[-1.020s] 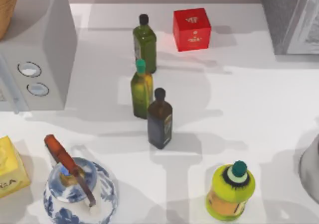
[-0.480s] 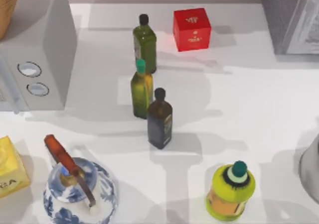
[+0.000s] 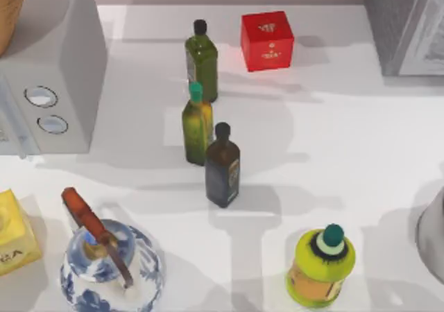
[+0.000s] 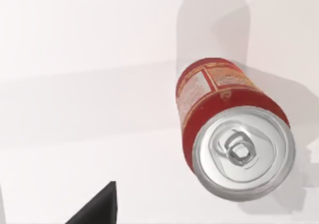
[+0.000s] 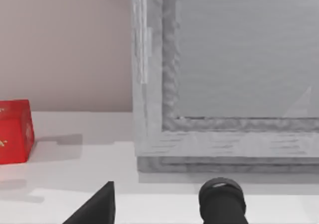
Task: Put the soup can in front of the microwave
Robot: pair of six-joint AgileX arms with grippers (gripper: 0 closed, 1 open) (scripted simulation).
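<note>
Standing free below the left gripper (image 4: 94,206), whose finger state cannot be told, the soup can (image 4: 232,129) could be toppled by an off-centre descent.

Overhead table (image 3: 333,139) view, 2 close wrist views

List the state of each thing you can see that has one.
soup can: upright on the table, top sealed, not held
three bottles: upright, capped
yellow-green jar: upright, capped
teapot: upright, lid on
red box: closed
</note>
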